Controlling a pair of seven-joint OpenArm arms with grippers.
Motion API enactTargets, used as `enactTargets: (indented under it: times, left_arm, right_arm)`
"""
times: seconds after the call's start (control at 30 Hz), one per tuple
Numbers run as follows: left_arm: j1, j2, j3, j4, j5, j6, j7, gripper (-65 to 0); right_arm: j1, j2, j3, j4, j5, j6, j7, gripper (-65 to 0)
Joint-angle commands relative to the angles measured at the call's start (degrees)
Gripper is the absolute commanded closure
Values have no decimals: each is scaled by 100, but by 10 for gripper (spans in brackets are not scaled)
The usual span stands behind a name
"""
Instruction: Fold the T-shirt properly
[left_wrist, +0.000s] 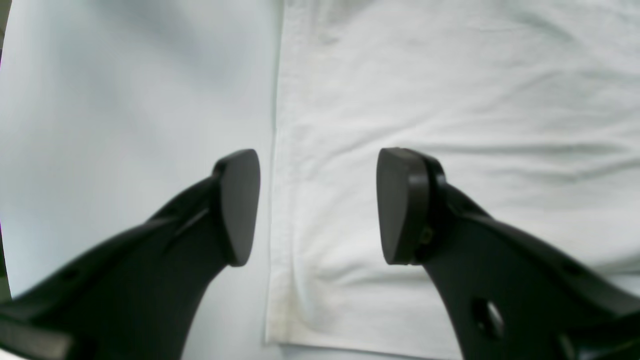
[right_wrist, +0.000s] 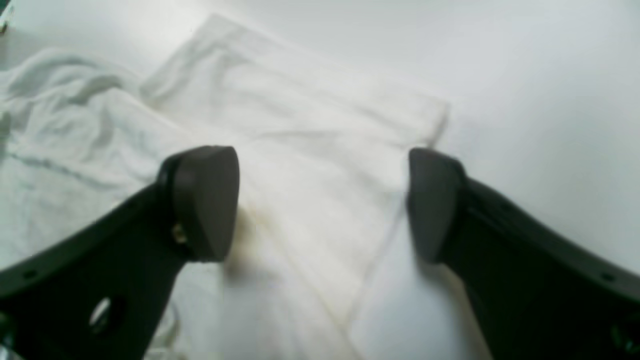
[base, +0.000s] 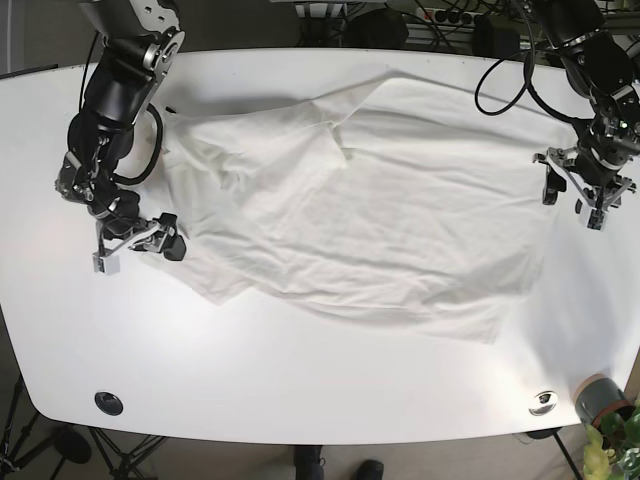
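The white T-shirt (base: 370, 210) lies spread and wrinkled across the white table (base: 300, 370), bunched toward the upper left. My left gripper (left_wrist: 320, 205) hangs open just above the shirt's right edge, one finger (left_wrist: 240, 205) over bare table and the other over cloth (left_wrist: 450, 100). In the base view it (base: 568, 198) sits at the shirt's right side. My right gripper (right_wrist: 322, 205) is open over a flat flap of the shirt (right_wrist: 300, 150) at its left edge, seen in the base view (base: 140, 250) beside the cloth. Neither holds anything.
A grey cup (base: 597, 398) and a green plant (base: 615, 440) stand at the table's front right corner. Two round fittings (base: 108, 402) (base: 543, 402) sit near the front edge. Cables (base: 500, 70) run along the back right.
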Motion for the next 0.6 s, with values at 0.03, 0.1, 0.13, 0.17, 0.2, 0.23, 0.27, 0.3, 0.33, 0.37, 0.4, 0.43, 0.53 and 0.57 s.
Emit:
enactTargets:
  times: [0.03, 0.1, 0.13, 0.17, 0.2, 0.23, 0.27, 0.3, 0.33, 0.37, 0.4, 0.43, 0.53, 0.57]
  left_arm:
    - [-63, -113, -36, 91, -63, 41, -97, -346]
    - [-63, -113, -36, 91, -63, 41, -97, -346]
    - [-63, -113, -36, 91, -63, 41, -97, -346]
    - [-63, -113, -36, 91, -63, 41, -97, -346]
    - [-72, -113, -36, 91, -63, 41, -97, -346]
    - [-72, -113, -36, 82, -63, 41, -106, -346]
    - [-72, -113, -36, 82, -63, 50, -115, -346]
    - [-81, -113, -36, 82, -63, 50, -115, -346]
    - [-90, -113, -36, 82, -63, 50, -115, -346]
    - [-169, -113, -36, 82, -63, 58, -115, -346]
    - [-292, -113, -36, 56, -45, 102, -106, -346]
    - [-371, -113, -36, 12, -37, 164, -97, -346]
    - [-731, -104, -36, -296, 210, 463, -106, -349]
    - [-855, -104, -36, -401, 289, 533, -106, -349]
  right_arm:
    - [186, -22, -10, 28, -37, -18, -132, -495]
    - [221, -93, -10, 28, -46, -26, -114, -476]
    - [221, -93, -10, 28, -46, -26, -105, -455]
    - [221, -84, -10, 28, -46, -26, -61, -409]
    - [221, -84, -10, 28, -46, -26, -8, -366]
    - [221, -84, -10, 28, -46, -26, 71, -311]
    - [221, -84, -10, 28, -46, -26, 141, -241]
    - [221, -84, -10, 28, -46, -26, 185, -184]
    - [221, -84, -10, 28, -46, -26, 194, -138]
    - [221, -84, -10, 28, -46, -26, 203, -70]
    - [212, -75, -10, 28, -46, -26, 211, -14]
    - [212, -75, -10, 28, -46, -26, 211, 0]
    - [212, -75, -10, 28, -46, -26, 211, 0]
    - [212, -75, -10, 28, -46, -26, 211, 0]
